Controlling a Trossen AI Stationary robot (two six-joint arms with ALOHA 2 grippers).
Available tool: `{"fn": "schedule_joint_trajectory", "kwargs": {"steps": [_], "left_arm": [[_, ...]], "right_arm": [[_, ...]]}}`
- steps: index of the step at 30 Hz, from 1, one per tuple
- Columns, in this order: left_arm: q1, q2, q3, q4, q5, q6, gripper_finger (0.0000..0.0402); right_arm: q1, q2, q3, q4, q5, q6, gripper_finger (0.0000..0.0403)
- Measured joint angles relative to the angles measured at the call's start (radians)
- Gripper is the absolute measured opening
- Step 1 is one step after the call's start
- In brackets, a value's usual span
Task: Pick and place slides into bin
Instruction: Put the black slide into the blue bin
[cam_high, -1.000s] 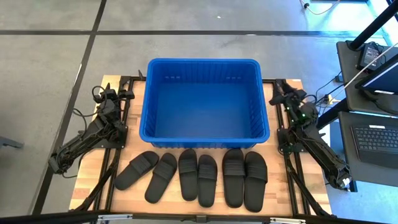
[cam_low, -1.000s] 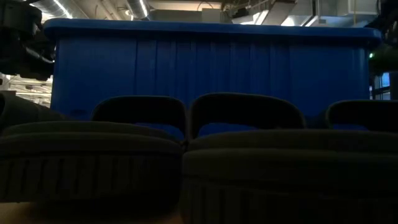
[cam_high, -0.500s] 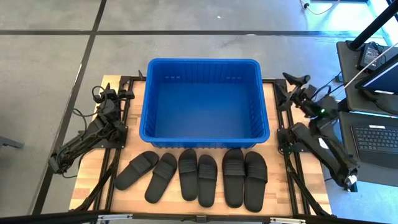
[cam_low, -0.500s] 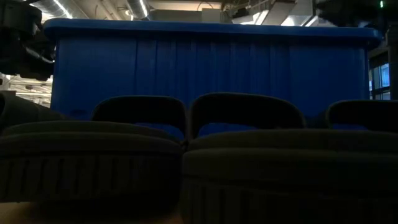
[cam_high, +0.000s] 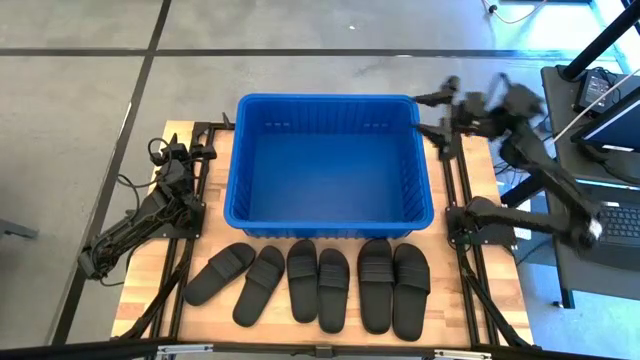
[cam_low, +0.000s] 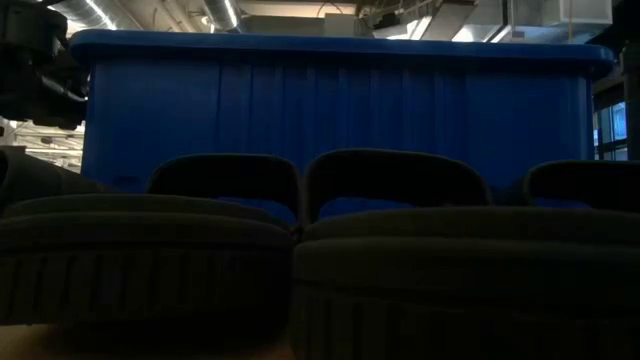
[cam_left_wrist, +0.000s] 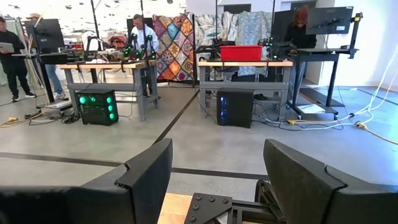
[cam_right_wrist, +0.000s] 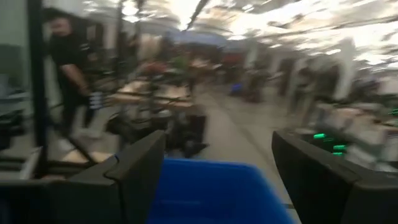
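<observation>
The blue bin (cam_high: 330, 165) stands at the middle of the table, empty. Several black slides (cam_high: 320, 284) lie soles down in a row along the table's near edge; in the low view (cam_low: 390, 250) they fill the foreground before the bin's wall (cam_low: 330, 100). My right gripper (cam_high: 428, 112) is open, raised beside the bin's far right corner, pointing toward the table's left; the bin shows in its wrist view (cam_right_wrist: 214, 190). My left gripper (cam_high: 190, 152) is open and empty at the table's far left, beside the bin.
A desk with a keyboard (cam_high: 605, 220) and monitors stands beyond the table's right edge. Bare wood (cam_high: 455, 290) shows to the right of the slides. People and workbenches show in the room beyond (cam_left_wrist: 143, 37).
My right arm has risen from its rest at the table's right side and swung toward the far edge and left, the gripper turning to point at the bin's far right corner. The slides, the bin and my left arm have stayed still.
</observation>
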Motion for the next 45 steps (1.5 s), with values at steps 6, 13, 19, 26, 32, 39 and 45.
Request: {"fn": "schedule_joint_trajectory", "kwargs": {"steps": [6, 13, 19, 26, 32, 39, 45], "left_arm": [[0.0, 0.0, 0.0, 0.0, 0.001, 0.0, 0.0248], [0.0, 0.0, 0.0, 0.0, 0.002, 0.001, 0.0248], [0.0, 0.0, 0.0, 0.0, 0.002, 0.001, 0.0248], [0.0, 0.0, 0.0, 0.0, 0.002, 0.001, 0.0248], [0.0, 0.0, 0.0, 0.0, 0.002, -0.001, 0.0248], [0.0, 0.0, 0.0, 0.0, 0.002, -0.002, 0.0248], [0.0, 0.0, 0.0, 0.0, 0.002, -0.003, 0.0248]], "right_arm": [[0.203, 0.262, 0.126, -0.005, 0.001, -0.022, 0.0296], [0.414, 0.439, 0.29, -0.222, 0.001, 0.058, 0.0296], [0.593, 0.481, 0.374, -0.511, 0.003, 0.16, 0.0296], [0.842, 0.47, 0.378, -0.765, 0.274, 0.434, 0.0296], [1.087, 0.469, 0.378, -0.961, 0.499, 0.749, 0.0296], [1.365, 0.478, 0.378, -1.043, 0.683, 1.072, 0.0296], [1.538, 0.53, 0.378, -1.207, 0.813, 1.215, 0.0296]]}}
